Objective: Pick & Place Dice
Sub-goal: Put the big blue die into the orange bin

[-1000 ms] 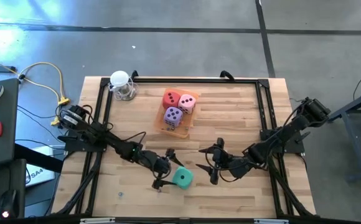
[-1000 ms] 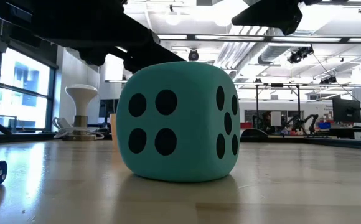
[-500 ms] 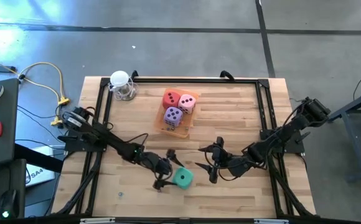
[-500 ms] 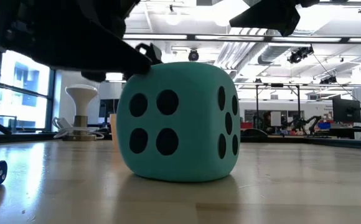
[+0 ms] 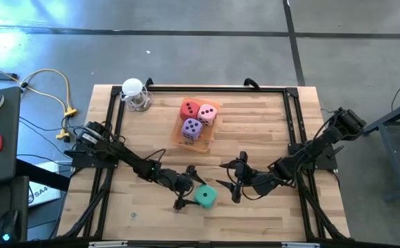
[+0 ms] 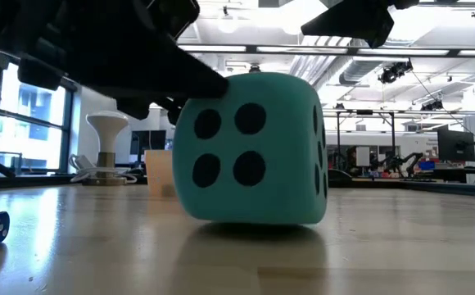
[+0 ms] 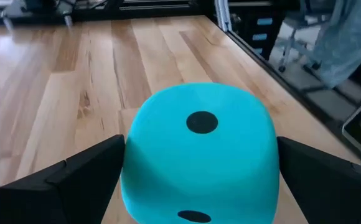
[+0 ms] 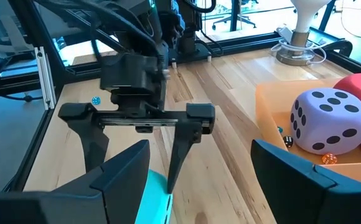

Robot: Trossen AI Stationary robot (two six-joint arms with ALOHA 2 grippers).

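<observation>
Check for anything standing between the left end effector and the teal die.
Nothing visible does. The left end effector is open with its fingers on either side of the soft teal-green cube die just above the wooden table.

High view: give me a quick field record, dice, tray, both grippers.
teal die: just above the bare table, between the open left fingers
left gripper: open, around the teal die
right gripper: open, empty, just right of the teal die
tray: orange, far-centre of the table
in tray: red die, pink die, purple die
</observation>
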